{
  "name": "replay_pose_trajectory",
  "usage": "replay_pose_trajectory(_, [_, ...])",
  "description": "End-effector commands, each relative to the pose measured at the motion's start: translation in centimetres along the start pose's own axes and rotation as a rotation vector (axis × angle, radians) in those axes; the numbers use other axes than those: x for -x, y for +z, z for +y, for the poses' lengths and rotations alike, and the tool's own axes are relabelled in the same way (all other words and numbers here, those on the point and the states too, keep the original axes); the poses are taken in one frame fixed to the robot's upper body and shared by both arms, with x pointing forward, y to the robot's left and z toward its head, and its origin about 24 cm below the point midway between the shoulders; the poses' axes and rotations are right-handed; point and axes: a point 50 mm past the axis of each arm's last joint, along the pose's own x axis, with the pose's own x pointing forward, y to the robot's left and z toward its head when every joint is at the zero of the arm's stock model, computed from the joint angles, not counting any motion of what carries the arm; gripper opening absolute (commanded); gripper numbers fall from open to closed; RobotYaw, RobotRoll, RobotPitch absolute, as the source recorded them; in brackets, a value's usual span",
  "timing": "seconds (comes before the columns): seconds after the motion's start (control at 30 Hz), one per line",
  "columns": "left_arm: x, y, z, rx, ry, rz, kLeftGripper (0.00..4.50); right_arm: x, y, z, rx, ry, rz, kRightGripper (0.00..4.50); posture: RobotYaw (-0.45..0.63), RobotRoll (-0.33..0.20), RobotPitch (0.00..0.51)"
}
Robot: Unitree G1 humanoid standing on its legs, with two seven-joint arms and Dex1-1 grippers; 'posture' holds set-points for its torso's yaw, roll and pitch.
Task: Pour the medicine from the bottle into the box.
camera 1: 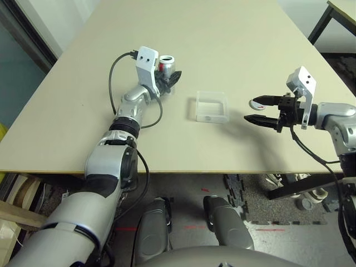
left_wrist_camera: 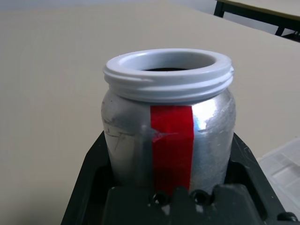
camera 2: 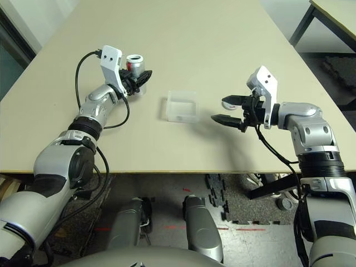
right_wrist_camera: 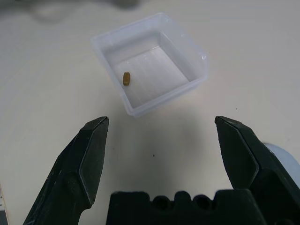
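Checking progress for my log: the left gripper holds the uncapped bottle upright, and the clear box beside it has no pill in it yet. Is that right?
Not quite. The box is not empty: the right wrist view shows a small tan pill lying on its floor. The rest stands: the left gripper holds the bottle upright, its mouth uncapped.

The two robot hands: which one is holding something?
The left gripper: its black fingers clamp the silver bottle with the red stripe, upright and uncapped. The right gripper is spread open with nothing between its fingers, pointing toward the clear box.
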Motion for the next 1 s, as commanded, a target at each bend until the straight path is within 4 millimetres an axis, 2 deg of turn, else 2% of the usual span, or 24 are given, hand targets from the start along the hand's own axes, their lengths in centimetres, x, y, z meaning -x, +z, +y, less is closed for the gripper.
replay_pose_trajectory(0.03, [0.4, -0.9, 0.1, 0.027, 0.023, -0.003, 2.59, 0.2, 0.1, -0.1, 0.013, -0.001, 0.011, 4.5, -0.22, 0.0, 0.136])
replay_pose_trajectory(0.6, [1.5, -3.0, 0.5, -0.002, 0.079, 0.005, 2.59, 0.5, 0.1, -0.2, 0.019, -0.01, 0.016, 4.5, -0.24, 0.0, 0.142])
replay_pose_trajectory(0.8, [1.9, -3.8, 0.4, -0.095, 0.103, 0.018, 2.59, 0.5, 0.2, -0.2, 0.021, -0.01, 0.016, 4.5, -0.24, 0.0, 0.144])
replay_pose_trajectory(1.0, [2.3, -4.7, 0.5, -0.078, 0.149, 0.037, 2.59, 0.3, 0.4, -0.1, 0.023, -0.007, 0.013, 4.5, -0.25, 0.0, 0.144])
